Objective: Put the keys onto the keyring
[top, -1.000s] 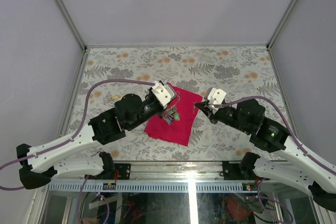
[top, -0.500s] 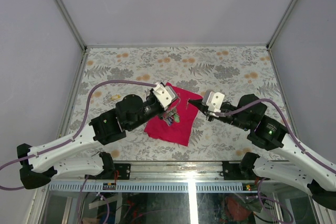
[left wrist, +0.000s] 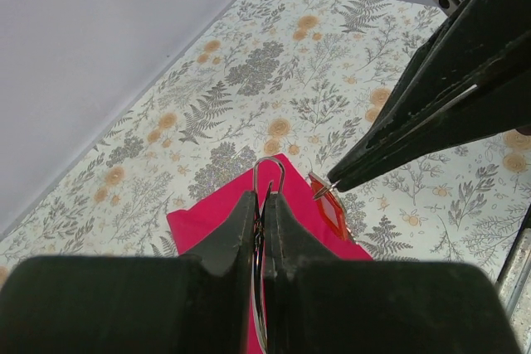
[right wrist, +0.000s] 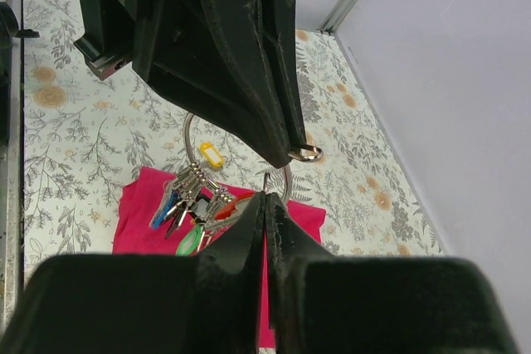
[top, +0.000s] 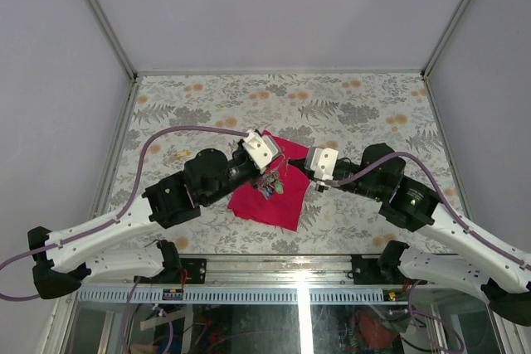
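Left gripper (left wrist: 264, 198): we see its fingers pinched narrow on the wire of the thin silver metal keyring (right wrist: 192, 192), which is held up above the cloth
Keyring position: the wire loop stands up out of the left fingertips; in the right wrist view its jumbled bunch of keys with green, blue and black plastic tags hangs over the cloth
Right gripper (right wrist: 264, 201): we see its fingers closed tight, with the small key with a red plastic head (left wrist: 330, 206) gripped at their tips
Key position: just beside the keyring loop, on its right in the left wrist view; we cannot tell whether the two touch
Magenta cloth (left wrist: 211, 225): spread on the floral-patterned table (left wrist: 249, 80), beneath both grippers
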Robot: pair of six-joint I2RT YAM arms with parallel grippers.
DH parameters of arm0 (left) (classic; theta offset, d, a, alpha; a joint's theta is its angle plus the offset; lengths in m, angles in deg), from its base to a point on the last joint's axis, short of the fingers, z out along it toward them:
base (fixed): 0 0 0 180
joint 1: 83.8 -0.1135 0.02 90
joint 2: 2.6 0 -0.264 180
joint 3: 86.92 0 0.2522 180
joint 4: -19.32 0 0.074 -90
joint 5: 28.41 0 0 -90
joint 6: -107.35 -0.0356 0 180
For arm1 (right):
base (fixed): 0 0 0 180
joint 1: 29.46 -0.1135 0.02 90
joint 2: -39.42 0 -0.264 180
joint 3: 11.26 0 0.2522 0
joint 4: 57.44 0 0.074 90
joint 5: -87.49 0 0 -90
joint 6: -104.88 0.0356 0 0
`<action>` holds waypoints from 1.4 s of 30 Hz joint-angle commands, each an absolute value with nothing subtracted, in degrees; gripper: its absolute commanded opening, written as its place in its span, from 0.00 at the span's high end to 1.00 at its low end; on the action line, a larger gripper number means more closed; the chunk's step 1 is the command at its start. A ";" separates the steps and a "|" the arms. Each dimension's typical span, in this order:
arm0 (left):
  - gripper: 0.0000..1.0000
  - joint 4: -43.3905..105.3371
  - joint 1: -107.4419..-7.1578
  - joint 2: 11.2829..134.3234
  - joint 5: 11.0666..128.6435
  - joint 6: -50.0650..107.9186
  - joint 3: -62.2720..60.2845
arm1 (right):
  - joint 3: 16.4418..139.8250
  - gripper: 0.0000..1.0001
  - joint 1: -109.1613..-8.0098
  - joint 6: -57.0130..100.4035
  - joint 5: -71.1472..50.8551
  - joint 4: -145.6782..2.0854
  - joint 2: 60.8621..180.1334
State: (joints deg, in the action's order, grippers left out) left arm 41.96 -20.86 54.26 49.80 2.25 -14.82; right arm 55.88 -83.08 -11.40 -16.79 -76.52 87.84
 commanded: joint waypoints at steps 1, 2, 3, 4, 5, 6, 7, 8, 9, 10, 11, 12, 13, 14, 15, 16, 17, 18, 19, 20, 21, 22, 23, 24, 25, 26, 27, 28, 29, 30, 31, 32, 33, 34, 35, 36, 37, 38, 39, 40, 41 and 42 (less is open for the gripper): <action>1.00 36.86 -21.31 54.35 49.70 2.06 -14.65 | 59.07 1.00 -83.52 -12.68 -17.69 -71.98 88.29; 1.00 36.88 -21.24 54.43 49.73 2.05 -14.69 | 59.19 1.00 -83.53 -12.73 -17.82 -71.79 88.33; 1.00 36.92 -21.30 54.48 49.67 2.05 -14.63 | 59.08 1.00 -83.54 -12.84 -17.94 -71.55 88.31; 1.00 36.94 -21.37 54.56 49.71 2.05 -14.60 | 59.08 1.00 -83.59 -12.94 -18.04 -71.30 88.33; 1.00 36.99 -21.39 54.55 49.73 2.05 -14.55 | 59.11 1.00 -83.59 -13.04 -18.06 -71.21 88.37; 1.00 37.03 -21.40 54.65 49.77 2.05 -14.47 | 59.17 1.00 -83.54 -13.07 -18.06 -71.14 88.42; 1.00 37.08 -21.37 54.63 49.83 2.05 -14.45 | 59.25 1.00 -83.56 -13.05 -17.98 -71.12 88.53; 1.00 37.04 -21.37 54.66 49.93 2.05 -14.45 | 59.27 1.00 -83.56 -12.97 -17.91 -71.07 88.67; 1.00 37.10 -21.39 54.69 49.97 2.10 -14.45 | 59.30 1.00 -83.52 -12.84 -17.89 -70.82 88.78; 1.00 37.12 -21.40 54.70 50.06 2.09 -14.47 | 59.24 1.00 -83.57 -12.68 -17.77 -70.45 88.93; 1.00 37.19 -21.39 54.76 50.08 2.11 -14.45 | 59.18 1.00 -83.56 -12.61 -17.72 -70.25 89.02; 1.00 37.21 -21.40 54.75 50.11 2.14 -14.43 | 59.16 1.00 -83.57 -12.61 -17.59 -69.97 89.09; 1.00 37.21 -21.41 54.77 50.13 2.14 -14.42 | 59.11 1.00 -83.52 -12.58 -17.31 -69.78 89.15; 1.00 37.21 -21.42 54.74 50.14 2.14 -14.40 | 59.18 1.00 -83.56 -12.55 -17.02 -69.52 89.23; 1.00 37.21 -21.41 54.73 50.18 2.09 -14.40 | 59.08 1.00 -83.56 -12.54 -16.68 -69.39 89.29; 1.00 37.21 -21.42 54.78 50.22 2.14 -14.39 | 59.12 1.00 -83.52 -12.64 -16.44 -69.29 89.33; 1.00 37.32 -21.44 54.79 50.23 2.13 -14.37 | 59.16 1.00 -83.51 -12.60 -16.33 -69.19 89.33; 1.00 37.30 -21.47 54.83 50.25 2.14 -14.28 | 59.04 1.00 -83.56 -12.60 -16.31 -68.96 89.26; 1.00 37.30 -21.44 54.87 50.26 2.20 -14.29 | 59.10 1.00 -83.52 -12.65 -16.16 -68.84 89.25; 1.00 37.36 -21.48 54.89 50.33 2.20 -14.29 | 59.10 1.00 -83.52 -12.63 -16.09 -68.75 89.25; 1.00 37.30 -21.43 54.88 50.41 2.23 -14.30 | 59.14 1.00 -83.51 -12.67 -16.00 -68.66 89.25; 1.00 37.36 -21.44 54.83 50.47 2.23 -14.32 | 59.12 1.00 -83.52 -12.59 -15.85 -68.65 89.33; 1.00 37.45 -21.48 54.85 50.51 2.23 -14.28 | 59.11 1.00 -83.52 -12.55 -15.74 -68.71 89.34; 1.00 37.39 -21.47 54.83 50.47 2.23 -14.20 | 59.11 1.00 -83.57 -12.56 -15.60 -68.66 89.34; 1.00 37.38 -21.47 54.83 50.49 2.23 -14.22 | 59.12 1.00 -83.55 -12.59 -15.48 -68.75 89.42; 1.00 37.42 -21.44 54.81 50.49 2.23 -14.27 | 59.10 1.00 -83.52 -12.60 -15.37 -68.87 89.54; 1.00 37.39 -21.48 54.86 50.51 2.23 -14.22 | 59.17 1.00 -83.58 -12.61 -15.26 -69.00 89.53; 1.00 37.47 -21.48 54.88 50.47 2.23 -14.15 | 59.10 1.00 -83.52 -12.59 -15.13 -69.06 89.58; 1.00 37.48 -21.44 54.83 50.47 2.23 -14.18 | 59.02 1.00 -83.57 -12.57 -15.00 -69.09 89.69; 1.00 37.48 -21.48 54.75 50.47 2.23 -14.19 | 58.97 1.00 -83.58 -12.63 -15.00 -69.12 89.74; 1.00 37.47 -21.45 54.78 50.47 2.23 -14.20 | 58.89 1.00 -83.52 -12.63 -14.92 -69.10 89.81; 1.00 37.52 -21.47 54.79 50.52 2.23 -14.19 | 58.88 1.00 -83.51 -12.51 -14.94 -69.00 89.88; 1.00 37.48 -21.43 54.83 50.55 2.23 -14.19 | 58.92 1.00 -83.54 -12.37 -14.90 -68.89 89.96; 1.00 37.52 -21.48 54.74 50.64 2.19 -14.19 | 58.94 1.00 -83.53 -12.26 -14.94 -68.81 90.10; 1.00 37.48 -21.46 54.77 50.62 2.22 -14.17 | 58.95 1.00 -83.59 -12.21 -14.83 -68.75 90.21; 1.00 37.52 -21.48 54.70 50.66 2.23 -14.19 | 58.99 1.00 -83.52 -12.19 -14.61 -68.69 90.25; 1.00 37.56 -21.44 54.70 50.63 2.23 -14.22 | 59.01 1.00 -83.51 -12.16 -14.32 -68.61 90.34; 1.00 37.56 -21.48 54.65 50.65 2.23 -14.19 | 59.01 1.00 -83.51 -12.17 -13.98 -68.53 90.32; 1.00 37.56 -21.46 54.65 50.72 2.23 -14.19 | 59.03 1.00 -83.56 -12.15 -13.61 -68.47 90.25; 1.00 37.56 -21.46 54.65 50.81 2.23 -14.21 | 59.02 1.00 -83.52 -12.17 -13.17 -68.33 90.24; 1.00 37.64 -21.45 54.67 50.83 2.23 -14.17 | 59.01 1.00 -83.52 -12.14 -12.69 -68.26 90.24; 1.00 37.67 -21.38 54.67 50.92 2.22 -14.15 | 59.05 1.00 -83.55 -12.06 -12.17 -68.16 90.19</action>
